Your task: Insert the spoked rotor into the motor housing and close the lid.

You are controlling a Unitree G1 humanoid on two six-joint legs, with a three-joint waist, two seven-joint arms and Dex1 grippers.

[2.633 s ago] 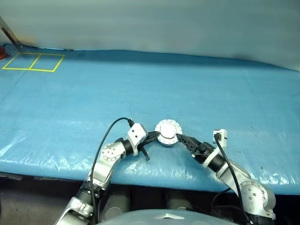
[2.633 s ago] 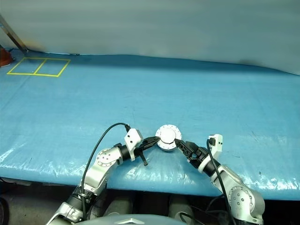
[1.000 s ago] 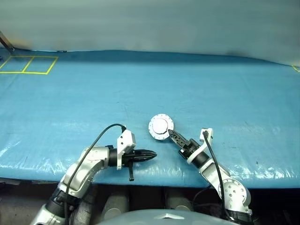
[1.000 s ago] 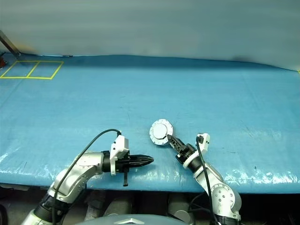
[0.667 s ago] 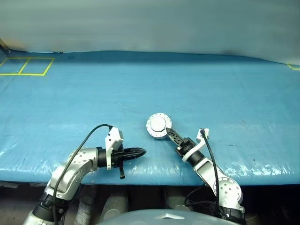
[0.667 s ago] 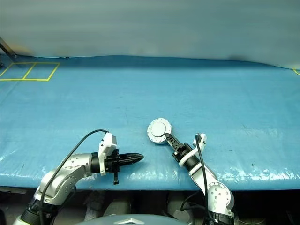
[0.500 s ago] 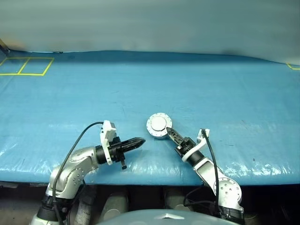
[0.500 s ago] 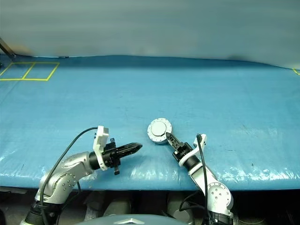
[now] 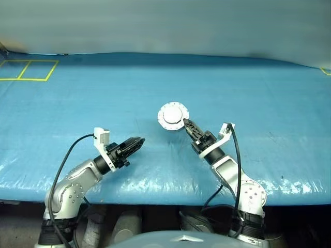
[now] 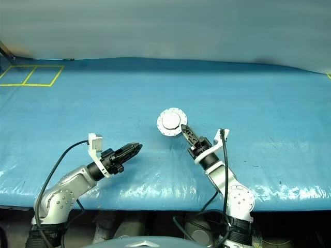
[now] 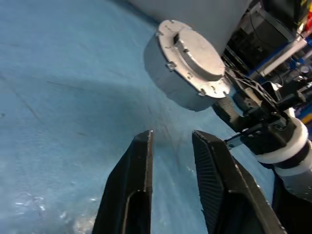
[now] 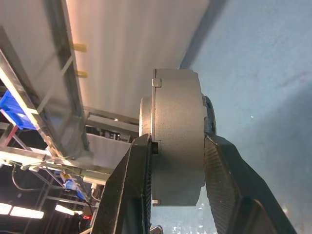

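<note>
Lifted since a second earlier, the closed round silver-grey metal motor housing (image 9: 173,115) hung above the table, pinched at its edge by the right gripper (image 9: 187,124).
Its inside was hidden, so the rotor could not be made out. Left gripper (image 9: 135,144) had drawn aside, jaws narrowly parted, empty. Crinkled blue plastic sheet (image 9: 248,93) covered the table; yellow tape squares (image 9: 26,70) lay at its far left corner before a pale wall.

A wide worktop (image 9: 248,88) covered by a wrinkled, glossy blue sheet (image 9: 103,98) spans the scene. At its far left corner, yellow tape (image 9: 23,70) marks two adjoining rectangles flat on the sheet.
</note>
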